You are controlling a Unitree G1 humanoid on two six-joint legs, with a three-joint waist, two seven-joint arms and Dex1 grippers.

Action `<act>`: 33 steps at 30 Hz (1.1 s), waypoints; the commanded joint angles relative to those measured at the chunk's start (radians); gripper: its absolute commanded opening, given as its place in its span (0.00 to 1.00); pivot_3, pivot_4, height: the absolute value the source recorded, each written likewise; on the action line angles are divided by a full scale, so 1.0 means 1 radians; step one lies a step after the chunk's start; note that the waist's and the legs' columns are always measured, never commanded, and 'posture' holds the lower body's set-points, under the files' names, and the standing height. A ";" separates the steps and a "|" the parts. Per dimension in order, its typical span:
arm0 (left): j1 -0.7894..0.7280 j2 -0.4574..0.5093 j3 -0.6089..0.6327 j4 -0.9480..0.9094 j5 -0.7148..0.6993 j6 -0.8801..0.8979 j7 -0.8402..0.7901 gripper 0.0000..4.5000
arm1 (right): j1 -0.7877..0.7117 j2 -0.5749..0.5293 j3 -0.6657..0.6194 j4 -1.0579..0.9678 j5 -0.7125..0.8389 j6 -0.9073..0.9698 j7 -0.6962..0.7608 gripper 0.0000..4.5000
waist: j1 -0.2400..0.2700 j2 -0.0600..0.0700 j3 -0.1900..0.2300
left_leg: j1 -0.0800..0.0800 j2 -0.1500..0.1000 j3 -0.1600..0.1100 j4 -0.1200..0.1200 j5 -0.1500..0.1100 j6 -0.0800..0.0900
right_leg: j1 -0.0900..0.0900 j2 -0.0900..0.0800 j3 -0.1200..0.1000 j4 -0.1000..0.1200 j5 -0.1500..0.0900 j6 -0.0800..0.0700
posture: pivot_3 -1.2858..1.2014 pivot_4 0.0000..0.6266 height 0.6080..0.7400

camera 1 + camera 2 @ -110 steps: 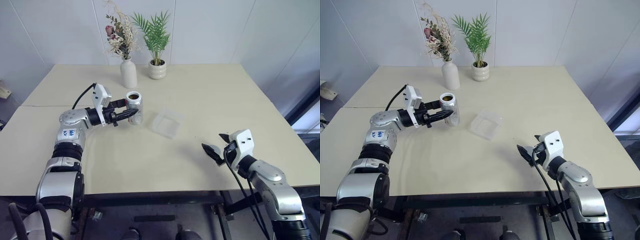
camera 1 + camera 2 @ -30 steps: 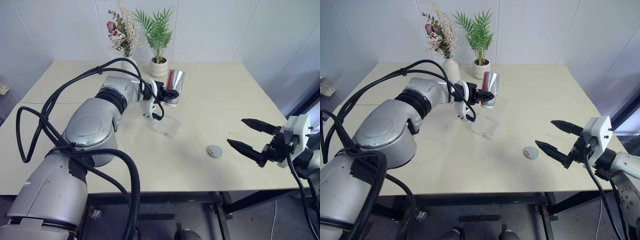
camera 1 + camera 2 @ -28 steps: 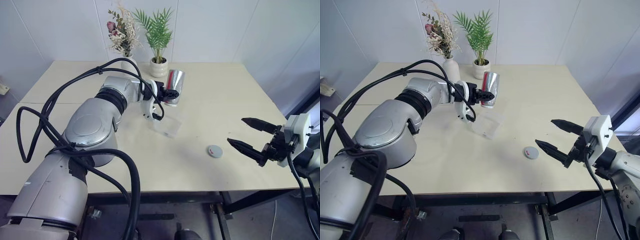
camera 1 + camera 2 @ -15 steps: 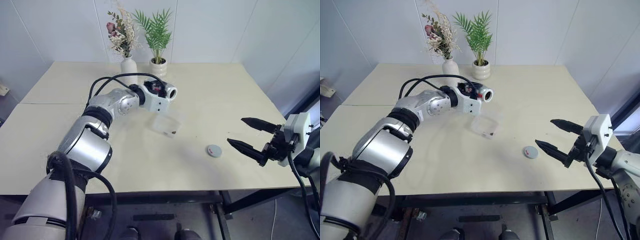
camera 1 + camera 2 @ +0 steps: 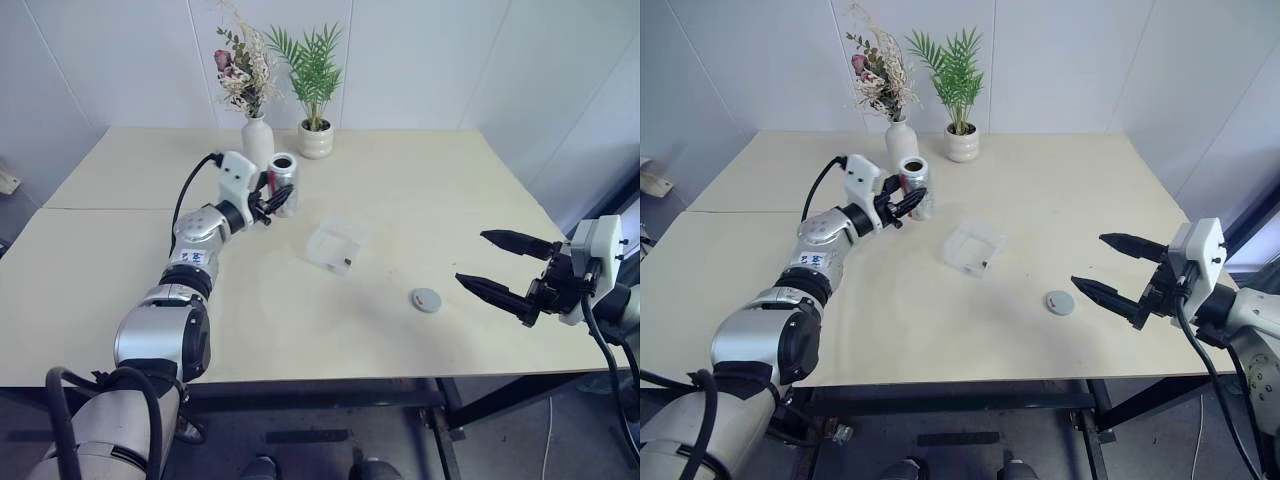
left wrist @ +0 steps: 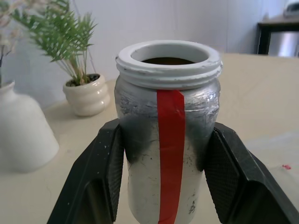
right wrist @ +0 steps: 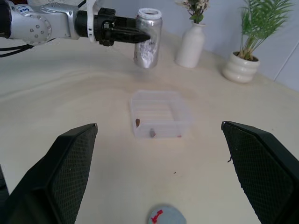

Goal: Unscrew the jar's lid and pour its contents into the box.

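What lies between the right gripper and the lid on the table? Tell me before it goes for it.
Nothing visible does. The lid lies flat on bare table, with open tabletop between it and the open right gripper. The box sits beyond the lid, off that line, and the jar is farther still, in the left gripper.

Box (image 5: 336,246) mid-table (image 5: 420,190), jar (image 5: 283,184) behind and left of box, lid (image 5: 427,299) in front and right of box, vase (image 5: 257,140) and plant pot (image 5: 316,139) behind box
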 commanded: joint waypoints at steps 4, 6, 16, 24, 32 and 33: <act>0.088 0.021 0.028 -0.053 -0.050 0.010 -0.099 0.47 | -0.052 -0.023 0.002 0.022 0.004 -0.012 0.031 0.99 | 0.002 0.000 0.000 | 0.000 0.000 0.000 0.001 0.001 0.001 | 0.000 0.000 0.000 0.001 0.002 0.000 | 0.52 0.24 1.00; 0.118 0.024 0.027 -0.050 -0.048 0.004 -0.128 0.47 | -0.056 -0.024 0.008 0.028 0.001 -0.012 0.040 0.99 | 0.003 0.000 0.000 | 0.000 0.000 0.000 0.001 0.001 0.001 | 0.001 0.000 0.000 0.000 0.003 0.000 | 0.52 0.24 1.00; 0.131 0.039 -0.027 -0.038 0.004 0.030 -0.156 0.54 | -0.065 -0.029 0.013 0.034 -0.004 -0.010 0.056 1.00 | 0.002 0.000 0.000 | 0.000 0.000 0.000 0.001 0.001 0.002 | 0.002 0.000 0.000 -0.002 0.005 0.001 | 0.52 0.24 1.00; 0.128 0.048 -0.048 -0.043 0.016 0.032 -0.166 0.99 | -0.053 -0.028 0.007 0.026 -0.007 -0.013 0.056 1.00 | 0.002 0.000 0.000 | 0.000 0.000 0.000 0.000 0.001 0.002 | 0.001 0.000 0.000 -0.003 0.005 0.000 | 0.52 0.24 1.00; 0.143 0.112 -0.060 -0.075 0.007 0.047 -0.285 0.99 | -0.055 -0.027 0.009 0.029 -0.016 -0.015 0.057 1.00 | 0.001 0.000 0.000 | 0.000 0.000 0.000 -0.002 0.001 0.002 | 0.001 0.000 0.000 -0.006 0.005 0.000 | 0.52 0.24 1.00; 0.145 0.119 -0.063 -0.079 0.010 0.051 -0.295 0.99 | -0.055 -0.028 0.008 0.032 -0.017 -0.017 0.060 1.00 | 0.001 0.000 0.000 | 0.000 0.000 0.000 -0.003 0.001 0.002 | 0.001 0.000 0.000 -0.007 0.005 0.000 | 0.52 0.24 1.00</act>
